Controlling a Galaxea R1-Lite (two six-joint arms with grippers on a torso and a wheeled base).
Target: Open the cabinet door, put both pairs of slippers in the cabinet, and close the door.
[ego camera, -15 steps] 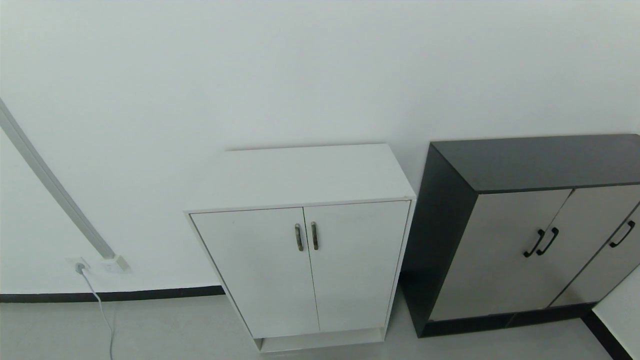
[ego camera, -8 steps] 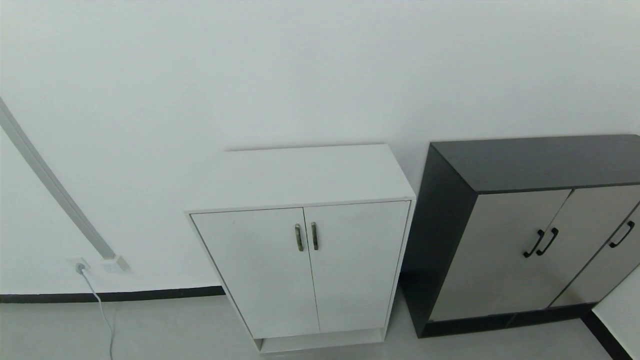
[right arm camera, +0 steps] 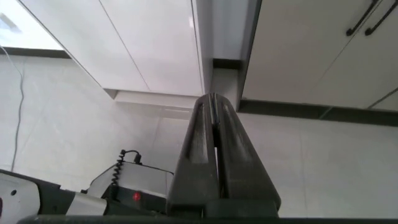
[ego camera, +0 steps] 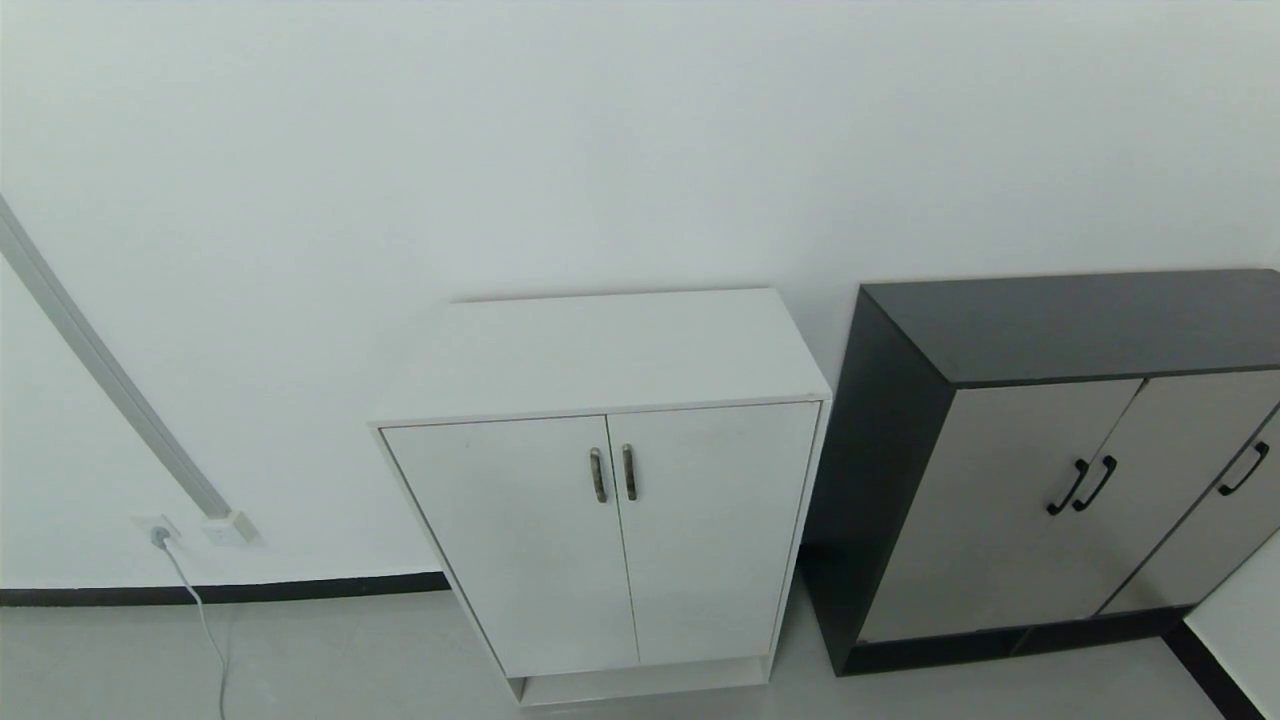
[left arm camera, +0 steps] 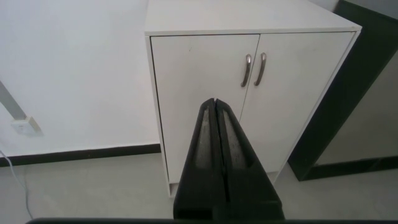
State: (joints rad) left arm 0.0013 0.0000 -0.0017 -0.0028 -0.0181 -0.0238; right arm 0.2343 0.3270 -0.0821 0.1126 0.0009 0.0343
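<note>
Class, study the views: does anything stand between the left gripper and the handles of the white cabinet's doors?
Nothing visible does. The left gripper, shut, points at the white cabinet, and only open space lies between it and the handles. Both doors are closed.

Bare room (white cabinet [ego camera: 610, 350], wall socket [ego camera: 155, 528])
</note>
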